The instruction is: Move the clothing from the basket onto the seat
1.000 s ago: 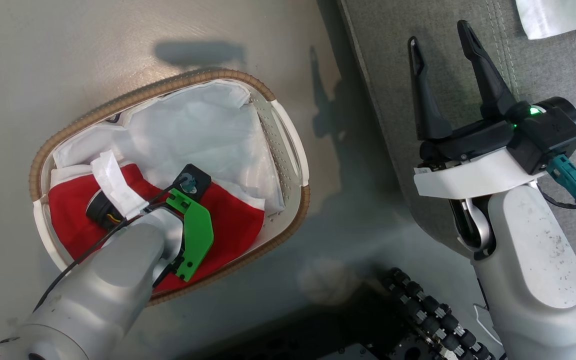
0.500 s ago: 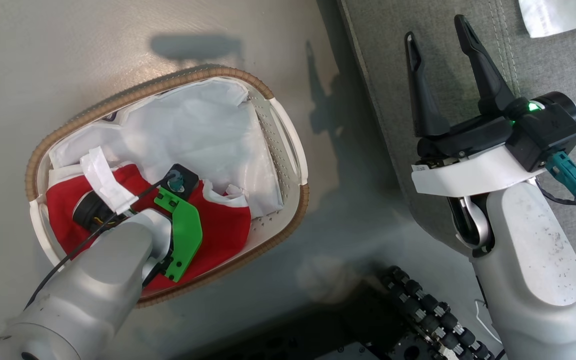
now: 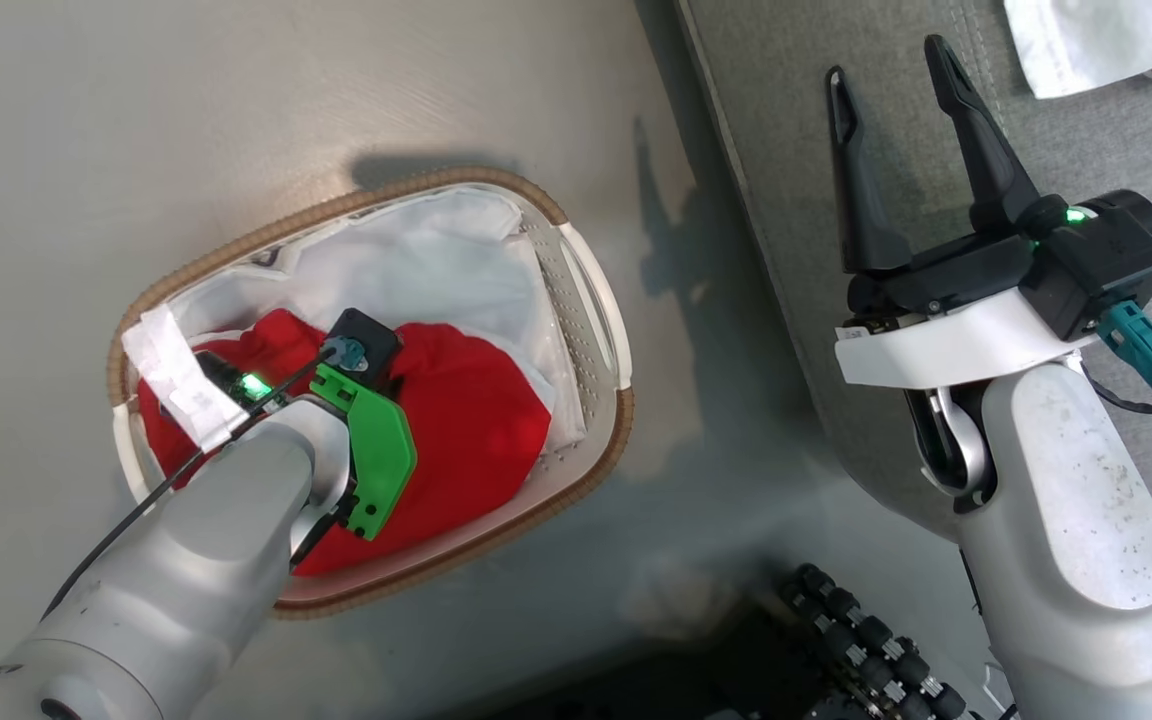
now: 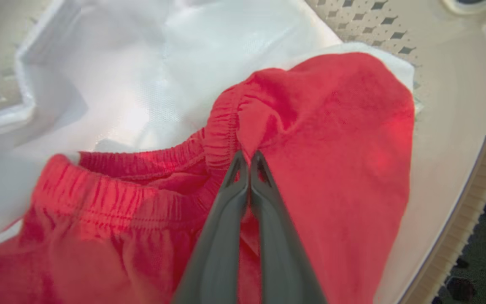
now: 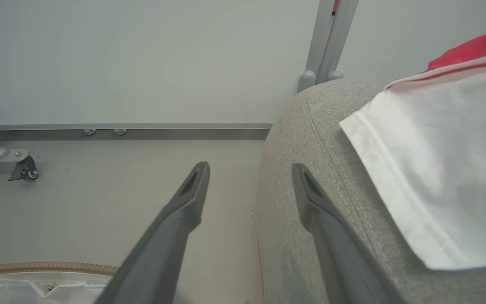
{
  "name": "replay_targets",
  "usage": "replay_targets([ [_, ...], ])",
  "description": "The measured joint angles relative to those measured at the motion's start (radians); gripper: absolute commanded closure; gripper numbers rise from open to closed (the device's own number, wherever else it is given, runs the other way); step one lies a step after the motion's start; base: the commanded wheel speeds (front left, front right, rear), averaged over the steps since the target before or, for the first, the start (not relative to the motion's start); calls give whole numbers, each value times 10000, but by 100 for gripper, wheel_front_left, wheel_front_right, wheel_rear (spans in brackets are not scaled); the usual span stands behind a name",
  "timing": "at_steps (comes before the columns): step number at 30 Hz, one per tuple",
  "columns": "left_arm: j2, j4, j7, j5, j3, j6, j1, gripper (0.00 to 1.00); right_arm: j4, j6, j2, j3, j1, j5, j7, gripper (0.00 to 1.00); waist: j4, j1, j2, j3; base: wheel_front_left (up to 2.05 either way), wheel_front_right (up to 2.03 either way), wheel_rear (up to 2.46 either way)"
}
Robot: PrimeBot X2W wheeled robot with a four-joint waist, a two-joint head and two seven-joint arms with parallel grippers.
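The red clothing (image 3: 466,420) lies bunched in the white basket (image 3: 591,300) with the brown rim, on the floor at the left. In the left wrist view my left gripper (image 4: 248,155) is shut on a fold of the red clothing (image 4: 336,147) just beside its elastic waistband. In the head view the wrist and green bracket hide those fingers. My right gripper (image 3: 886,60) stands open and holds nothing, over the left edge of the grey seat (image 3: 786,120). Between its fingers (image 5: 250,166) I see floor and the seat's edge (image 5: 306,126).
A white liner (image 3: 436,260) covers the basket's far half. A white garment with red trim (image 3: 1086,40) (image 5: 437,160) lies on the seat at the top right, close to my right fingers. My dark wheeled base (image 3: 866,640) is at the bottom. A wall and a caster (image 5: 23,169) stand beyond.
The red clothing has gathered into a higher mound and spread over more of the liner as my left wrist drew up. The head camera shifted a little. The right gripper stays open.
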Motion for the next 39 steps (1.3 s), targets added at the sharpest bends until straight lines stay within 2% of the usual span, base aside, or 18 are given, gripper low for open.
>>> replay_targets([
  [15, -397, -345, -2382, -8, 81, 31, 373, 100, 351, 0, 2, -493, 601, -560, 0, 0, 573, -1, 0, -1477, 0, 0, 0],
  [24, -489, -1294, -2872, 115, 566, 514, 996, 100, 575, 0, 6, -857, 1231, -917, 0, 0, 977, -1, 0, -2612, 0, 0, 0],
  [32, -146, -3666, -2911, 966, 2171, 1193, 2138, 100, 809, 0, 4, -1212, 1976, -1208, 0, 0, 1373, -1, 0, -3780, 0, 0, 0],
  [39, 221, -5329, -2911, 1967, 3457, 1471, 3108, 100, 1034, 0, 4, -1321, 2634, -1360, 0, 0, 1703, -1, 0, -4934, 0, 0, 0],
])
